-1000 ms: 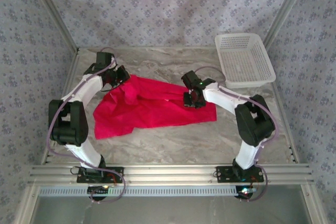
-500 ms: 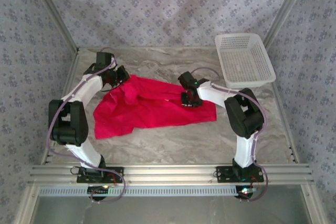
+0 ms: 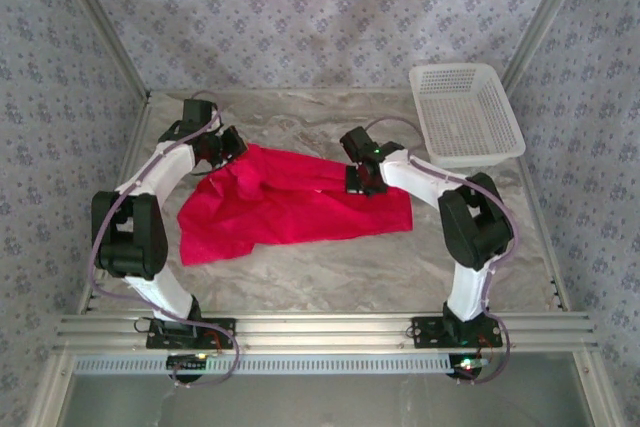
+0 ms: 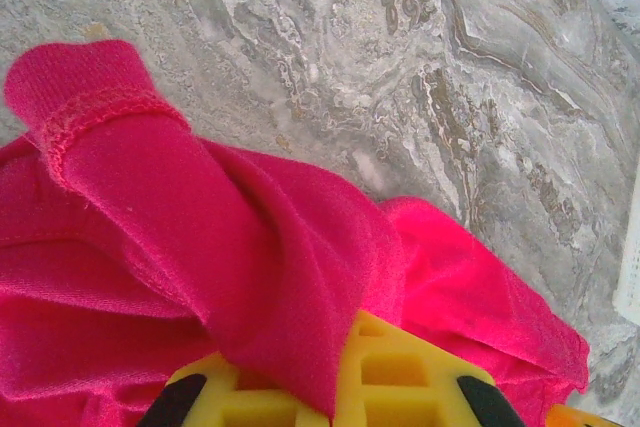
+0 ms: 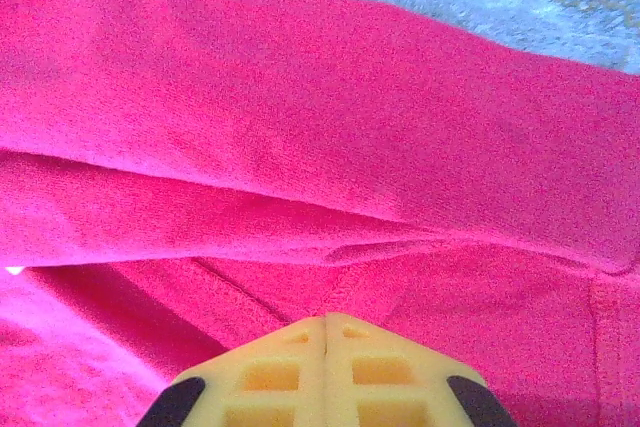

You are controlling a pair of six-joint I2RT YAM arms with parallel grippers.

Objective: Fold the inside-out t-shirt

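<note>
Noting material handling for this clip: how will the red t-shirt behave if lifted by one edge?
Probably floppy: the t-shirt lies crumpled and a fold drapes over the left end effector. Likely light: thin knit. It may sag and drag across the table.

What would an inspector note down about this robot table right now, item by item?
Surface: grey marbled table, no spills seen.
Job's things: red t-shirt lying rumpled between the arms, not yet folded.
Clutter: white mesh basket in the far right corner, apart from the shirt.
Grippers: left gripper shut on the shirt's far left part, cloth between its pads. Right gripper shut, tips on the shirt's right part; whether it pinches cloth cannot be told.
Cables: pale cable looping along each arm.
Surroundings: patterned walls; metal rail at the near edge.
</note>
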